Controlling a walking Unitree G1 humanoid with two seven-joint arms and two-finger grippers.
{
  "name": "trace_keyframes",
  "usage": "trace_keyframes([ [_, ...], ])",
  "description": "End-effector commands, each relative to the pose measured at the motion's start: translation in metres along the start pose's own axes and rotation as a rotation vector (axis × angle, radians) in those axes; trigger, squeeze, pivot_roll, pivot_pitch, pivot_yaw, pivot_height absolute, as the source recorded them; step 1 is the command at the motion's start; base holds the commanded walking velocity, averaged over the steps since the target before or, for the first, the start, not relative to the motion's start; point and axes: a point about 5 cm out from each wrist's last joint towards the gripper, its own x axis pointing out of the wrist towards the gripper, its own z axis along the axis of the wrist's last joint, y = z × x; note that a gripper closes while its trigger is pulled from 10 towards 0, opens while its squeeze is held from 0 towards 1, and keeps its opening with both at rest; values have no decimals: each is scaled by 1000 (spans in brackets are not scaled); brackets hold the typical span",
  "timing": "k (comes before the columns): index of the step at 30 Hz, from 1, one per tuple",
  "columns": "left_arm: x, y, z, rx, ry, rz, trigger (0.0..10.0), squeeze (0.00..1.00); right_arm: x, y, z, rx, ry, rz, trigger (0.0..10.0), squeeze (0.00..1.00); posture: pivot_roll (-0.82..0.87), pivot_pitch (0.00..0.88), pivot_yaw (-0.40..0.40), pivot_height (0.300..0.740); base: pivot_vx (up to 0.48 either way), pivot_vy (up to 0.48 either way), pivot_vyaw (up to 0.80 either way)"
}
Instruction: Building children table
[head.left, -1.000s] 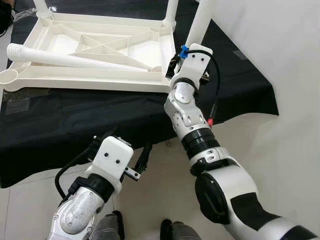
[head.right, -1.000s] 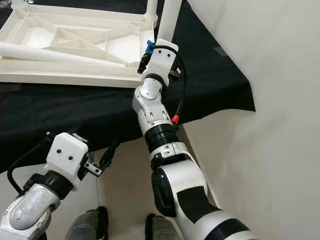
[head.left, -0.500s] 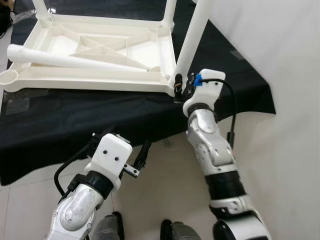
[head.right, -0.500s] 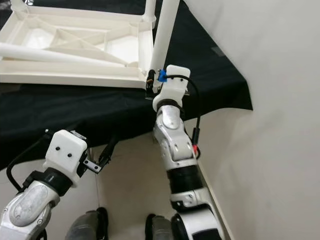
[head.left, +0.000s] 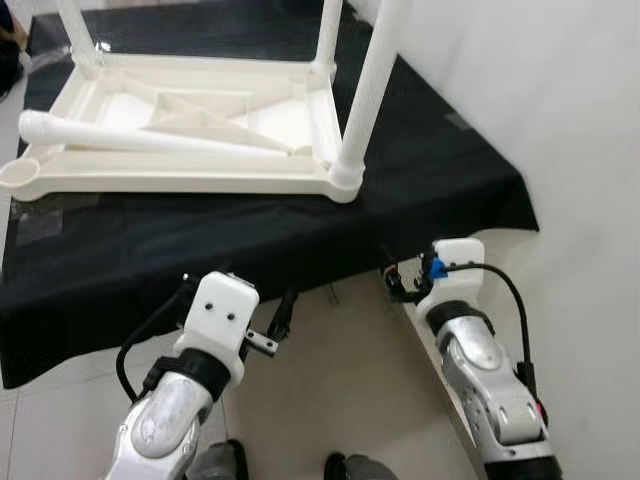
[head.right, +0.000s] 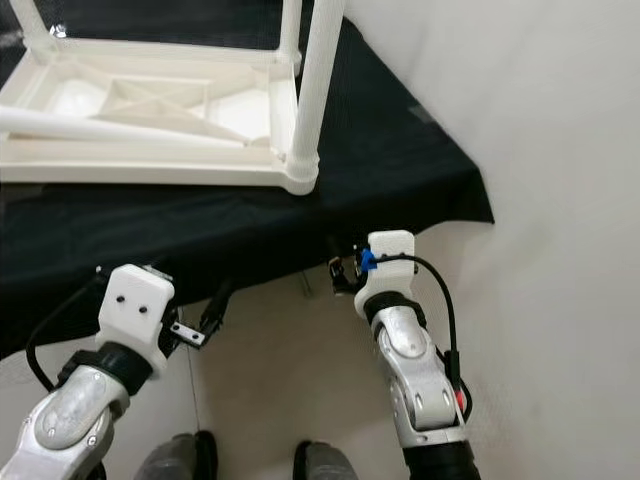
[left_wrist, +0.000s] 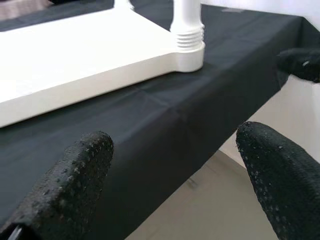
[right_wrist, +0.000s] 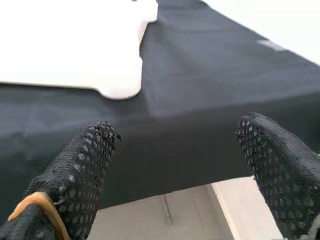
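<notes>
The white plastic table top lies upside down on a surface covered with black cloth. Three white legs stand upright in its corners; the near-right leg rises from its socket. A loose leg lies across the underside, and the near-left socket holds nothing. My right gripper hangs open below the cloth's front edge, apart from the table and holding nothing. My left gripper is open too, low in front of the cloth edge.
A white wall runs close along the right side. Pale floor tiles lie between my arms, with my feet at the bottom. The cloth hangs over the front edge.
My right gripper has let go of the near-right leg, pulled back toward me and dropped below the cloth edge. The leg stays standing in its socket. The left arm has hardly moved.
</notes>
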Motion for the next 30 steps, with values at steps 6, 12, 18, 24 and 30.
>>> trace_keyframes([
  [6, 6, 8, -6, -22, 9, 52, 10000, 0, 4, -16, 5, -21, -26, -50, 10000, 0, 59, 69, -82, 740, 0, 0, 0],
  [12, 7, 12, -8, -11, 3, 73, 10000, 0, 7, -17, 10, -17, -39, -41, 10000, 0, 61, 67, -84, 740, 270, 0, 0],
  [18, 8, 13, -9, -10, 2, 75, 10000, 0, 12, -19, 12, -5, -46, -64, 10000, 0, 64, 72, -86, 740, 375, 0, 0],
  [24, 8, 15, -10, -4, 3, 81, 10000, 0, 14, -34, 10, -60, -20, -177, 10000, 0, 65, 80, -84, 740, 399, 0, 0],
  [30, 8, 17, -11, 3, 11, 95, 10000, 0, 15, -43, 8, -63, 8, -228, 10000, 0, 66, 84, -83, 740, 390, 0, 0],
])
